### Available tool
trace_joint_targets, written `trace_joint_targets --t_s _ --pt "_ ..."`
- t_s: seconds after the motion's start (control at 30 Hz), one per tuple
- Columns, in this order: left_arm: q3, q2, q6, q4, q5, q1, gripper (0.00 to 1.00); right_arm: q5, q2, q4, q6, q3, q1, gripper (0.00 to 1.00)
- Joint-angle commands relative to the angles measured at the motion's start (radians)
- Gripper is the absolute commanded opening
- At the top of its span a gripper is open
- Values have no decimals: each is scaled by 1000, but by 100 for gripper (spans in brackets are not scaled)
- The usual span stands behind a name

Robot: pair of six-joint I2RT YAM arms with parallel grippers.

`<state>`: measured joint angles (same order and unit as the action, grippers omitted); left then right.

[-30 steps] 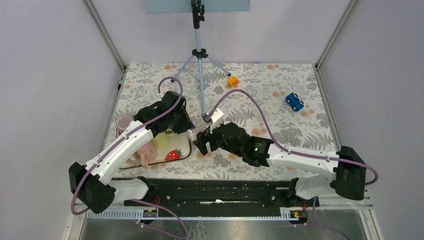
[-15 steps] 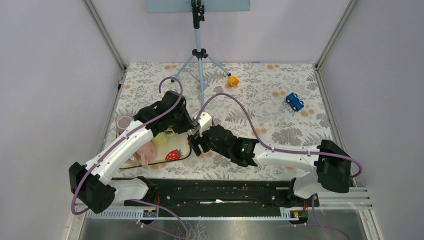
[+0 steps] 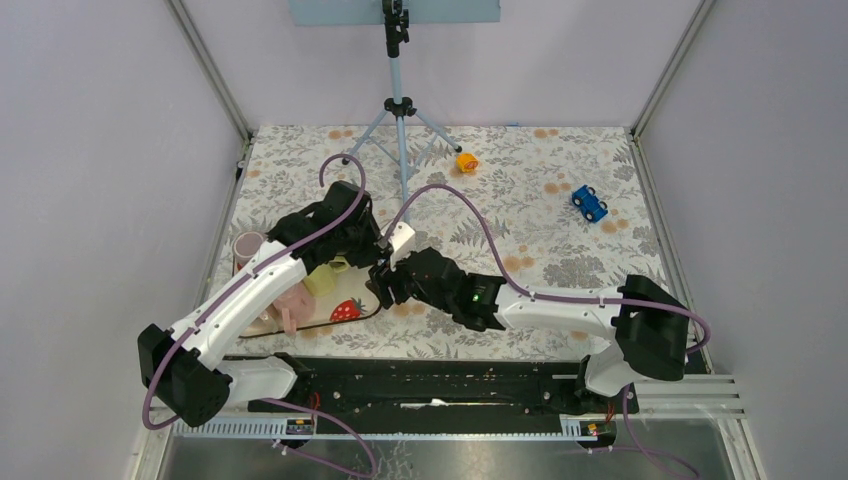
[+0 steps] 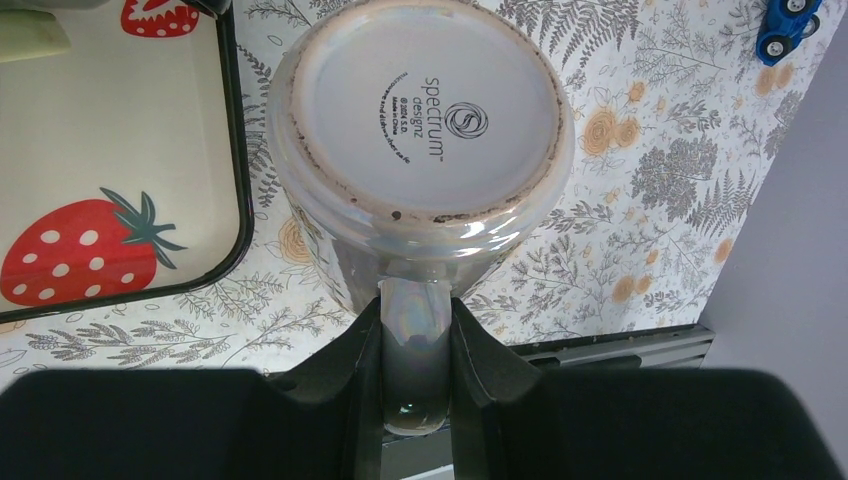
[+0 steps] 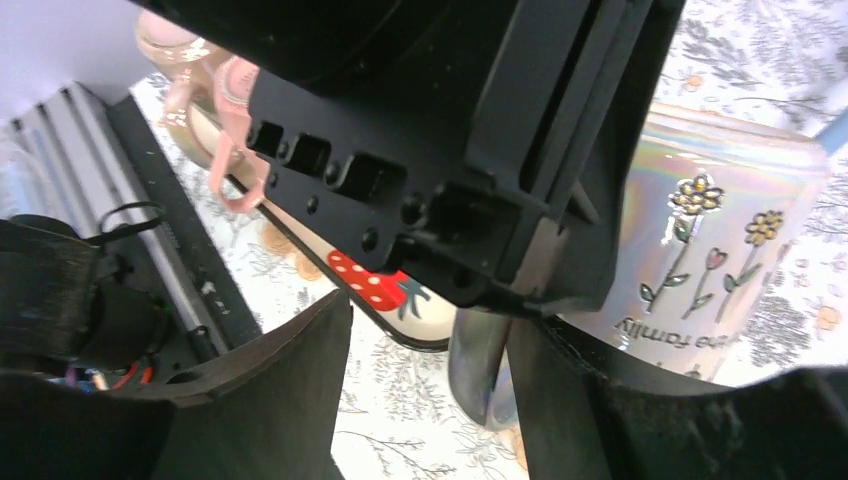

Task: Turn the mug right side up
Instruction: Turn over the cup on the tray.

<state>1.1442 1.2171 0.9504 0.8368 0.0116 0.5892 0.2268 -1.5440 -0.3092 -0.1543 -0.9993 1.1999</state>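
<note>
An iridescent mug (image 4: 420,110) with painted flowers is upside down, its stamped white base facing up into the left wrist view. It is beside the strawberry tray (image 4: 238,215). My left gripper (image 4: 415,350) is shut on the mug's handle (image 4: 415,320), one finger on each side. In the top view the left gripper (image 3: 352,243) covers the mug. My right gripper (image 5: 430,400) is open right next to the mug (image 5: 720,250), with the handle (image 5: 480,370) between its fingers and its right finger against the mug wall. In the top view the right gripper (image 3: 385,282) is just right of the left one.
The tray (image 3: 366,308) holds a pale green cup (image 3: 325,279) and a pink cup (image 3: 290,305); another pink cup (image 3: 247,243) stands at its far left. A tripod (image 3: 399,120) stands behind, with an orange toy (image 3: 466,161) and a blue toy car (image 3: 590,203) at the back right.
My right arm has moved left, bringing its open gripper up to the mug and the left gripper. The left arm and the mug have not moved.
</note>
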Motion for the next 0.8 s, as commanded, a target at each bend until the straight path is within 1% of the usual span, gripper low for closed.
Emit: trace_joint_targets --t_s 0.0,0.23,0.47,0.6,0.67,0.77 --pt "48 -55 17 -134 22 -5 0 -100 -7 -85 -85 -31 -36 63" --pt "42 -63 17 -151 34 -6 0 -321 -8 -145 -249 6 -142 55" --pt "42 -61 13 -162 44 -6 0 -424 -27 -184 -333 18 -181 49" --pt "43 -63 13 -173 45 -5 0 -460 -33 -203 -382 28 -204 34" --pt "42 -65 11 -181 48 -5 0 -468 -31 -205 -405 33 -215 25" --pt "35 -66 3 -203 59 -6 0 -485 -22 -202 -437 34 -231 9"
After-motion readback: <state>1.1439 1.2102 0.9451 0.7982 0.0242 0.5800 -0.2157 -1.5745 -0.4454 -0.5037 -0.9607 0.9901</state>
